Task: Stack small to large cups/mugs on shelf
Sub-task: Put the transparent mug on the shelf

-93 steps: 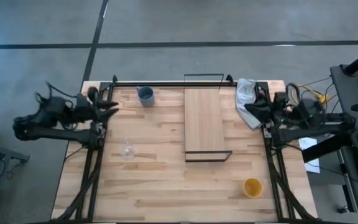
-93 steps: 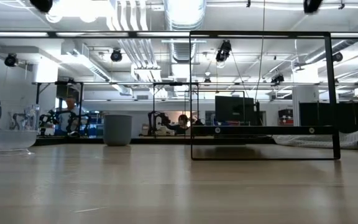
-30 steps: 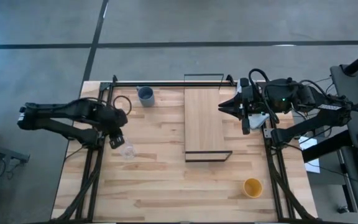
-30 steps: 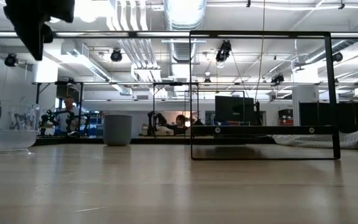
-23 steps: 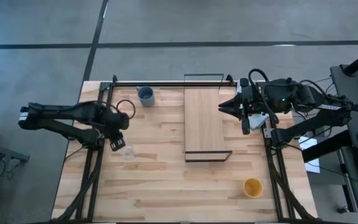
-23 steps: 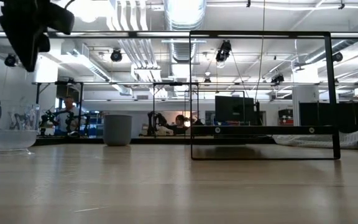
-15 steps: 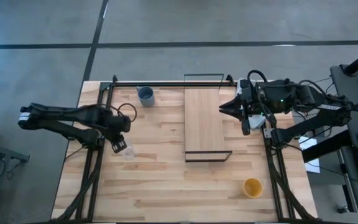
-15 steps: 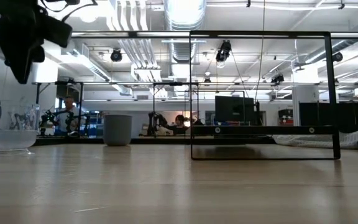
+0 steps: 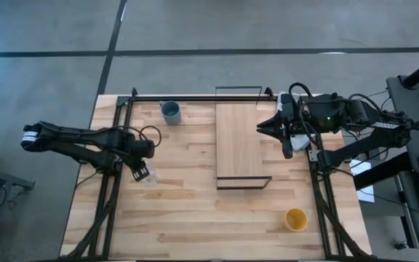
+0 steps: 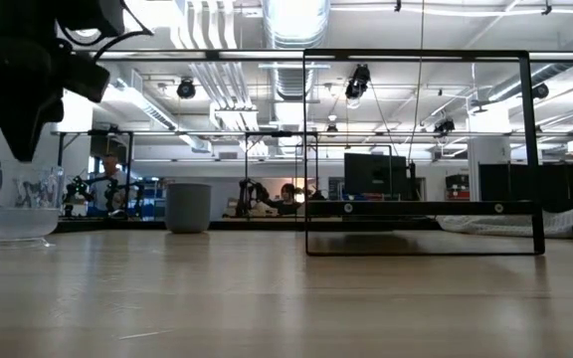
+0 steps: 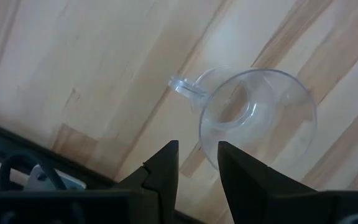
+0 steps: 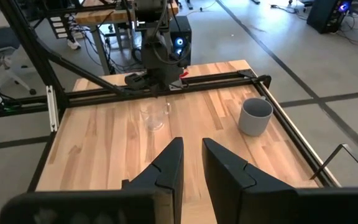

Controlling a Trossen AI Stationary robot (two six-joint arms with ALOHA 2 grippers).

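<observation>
The tiny clear glass (image 9: 150,176) with a small handle stands upright on the planked table at the left; it also shows in the left wrist view (image 11: 257,127) and low view (image 10: 13,204). My left gripper (image 11: 197,158) points down just above the glass's rim, slightly open, touching nothing. The blue-grey cup (image 9: 170,111) stands at the far left. The yellow-orange cup (image 9: 295,218) stands at the near right. The light-wood shelf (image 9: 238,142) lies in the middle. My right gripper (image 9: 260,129) hovers open over the shelf's right edge.
The shelf's black wire frames stand up at its near end (image 9: 244,182) and far end (image 9: 238,90). A white cloth (image 10: 495,227) lies at the far right, mostly under my right arm. Black rails (image 9: 195,97) run along the table's far edge.
My left gripper has come down steadily toward the clear glass and drifted a little toward the table's near edge, ending just above the rim. The glass has not moved.
</observation>
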